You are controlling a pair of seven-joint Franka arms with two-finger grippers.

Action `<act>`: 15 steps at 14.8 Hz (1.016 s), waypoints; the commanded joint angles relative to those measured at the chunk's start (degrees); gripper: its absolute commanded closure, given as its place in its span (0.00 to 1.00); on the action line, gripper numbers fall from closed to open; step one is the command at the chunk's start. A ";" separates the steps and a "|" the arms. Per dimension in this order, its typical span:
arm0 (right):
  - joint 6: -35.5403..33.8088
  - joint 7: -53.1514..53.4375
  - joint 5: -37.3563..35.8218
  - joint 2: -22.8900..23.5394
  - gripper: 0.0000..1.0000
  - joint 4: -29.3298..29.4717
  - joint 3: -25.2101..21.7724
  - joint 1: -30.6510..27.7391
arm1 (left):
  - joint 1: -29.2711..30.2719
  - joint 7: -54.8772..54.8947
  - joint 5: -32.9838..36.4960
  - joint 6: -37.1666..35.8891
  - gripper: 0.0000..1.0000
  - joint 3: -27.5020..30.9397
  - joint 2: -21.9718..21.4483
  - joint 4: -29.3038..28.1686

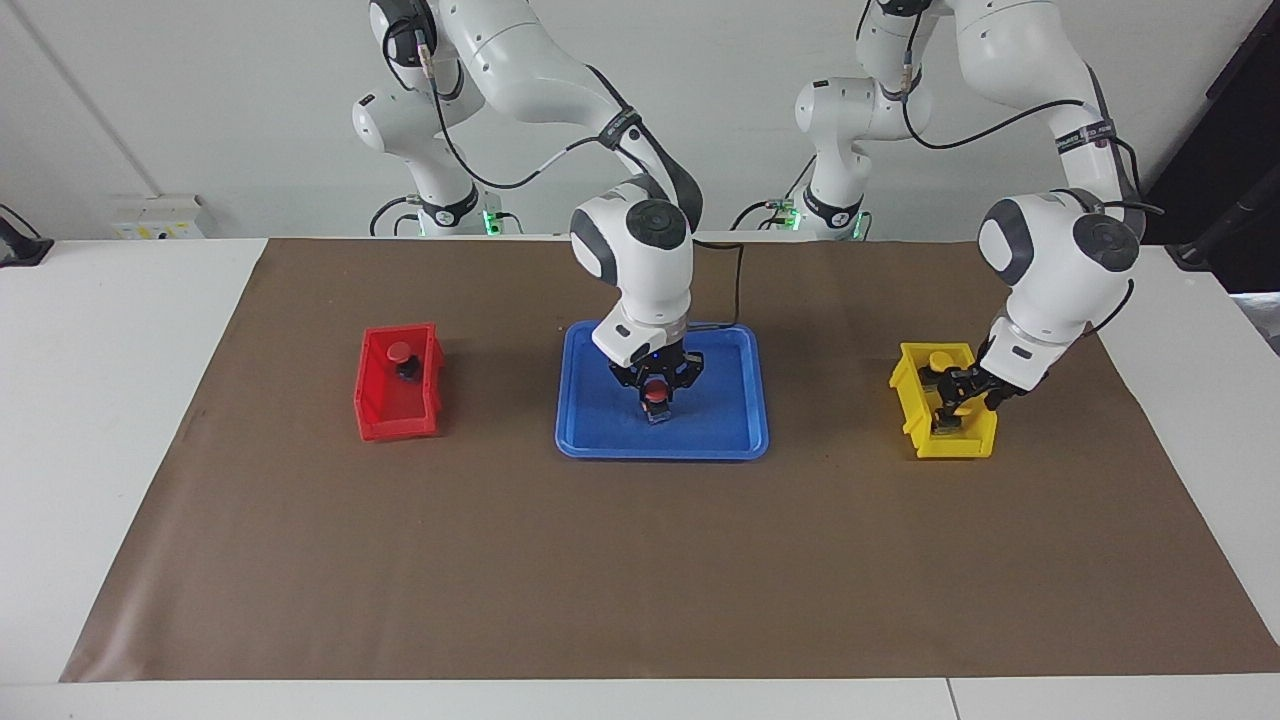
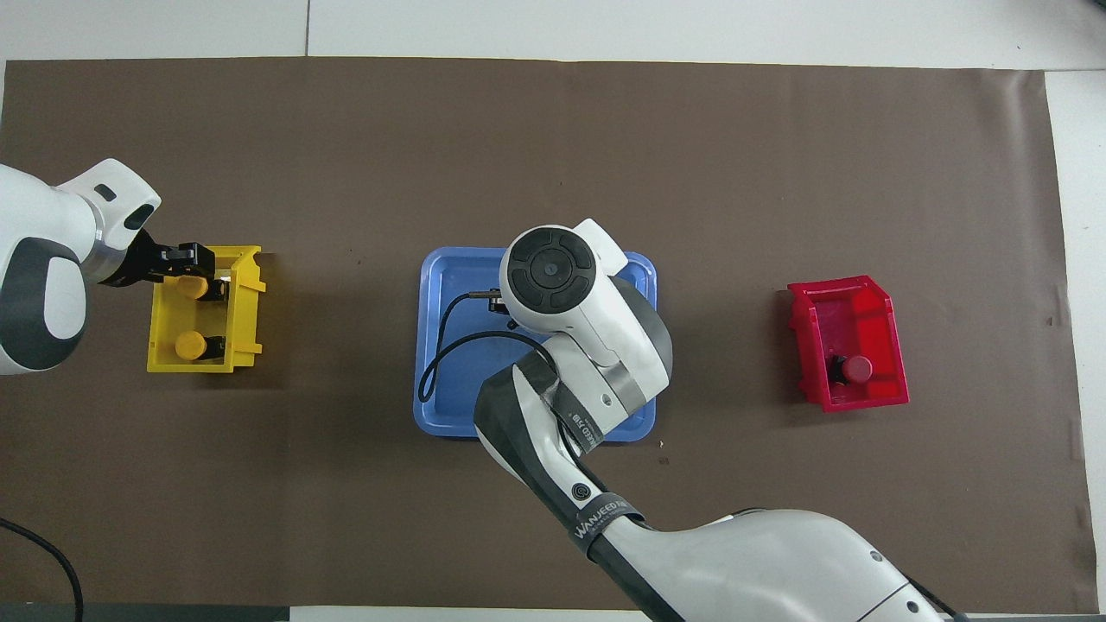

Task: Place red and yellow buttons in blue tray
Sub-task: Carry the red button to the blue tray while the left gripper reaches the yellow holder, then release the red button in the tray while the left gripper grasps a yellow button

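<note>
The blue tray lies mid-table. My right gripper is low in it, shut on a red button whose base is at the tray floor. In the overhead view the right arm hides this button and much of the tray. A second red button sits in the red bin. My left gripper is down in the yellow bin, at the yellow button farther from the robots. The other yellow button stands beside it, nearer the robots.
A brown mat covers the table's middle. The red bin stands toward the right arm's end, the yellow bin toward the left arm's end. A black cable from the right hand loops over the tray.
</note>
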 commanded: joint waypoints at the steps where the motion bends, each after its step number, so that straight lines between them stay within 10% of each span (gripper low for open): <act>1: 0.20 2.94 -1.41 -0.77 0.19 -0.17 -0.34 0.32 | 0.07 -0.78 0.32 2.96 0.31 -0.23 -0.88 -3.41; 3: -1.54 2.50 -1.49 -1.47 0.00 2.28 -0.77 -0.64 | -0.02 -0.87 0.32 3.14 0.44 -0.23 -0.88 -3.85; 4: -3.65 1.71 -1.67 -3.12 0.00 4.30 -1.04 -2.30 | 0.15 -0.70 0.32 3.14 0.84 -0.23 -0.88 -3.77; 5: -6.45 -0.90 -1.67 -4.97 0.00 5.88 -0.87 -5.02 | 0.24 -0.43 0.32 3.14 0.98 -0.23 -0.88 -3.68; 8: -15.60 -14.42 -1.49 -14.62 0.00 1.54 -0.87 -13.80 | 0.24 -0.78 0.32 -1.40 0.98 -0.14 -1.06 -0.62; 12: -14.84 -34.64 -0.61 -29.91 0.00 -16.99 -0.86 -26.47 | -0.81 -0.95 3.12 -33.90 0.98 -0.40 0.25 27.02; 15: -12.73 -44.85 -0.62 -34.07 0.08 -24.93 -0.87 -33.94 | -8.77 -15.83 -0.38 -31.35 0.98 -0.84 -0.26 26.06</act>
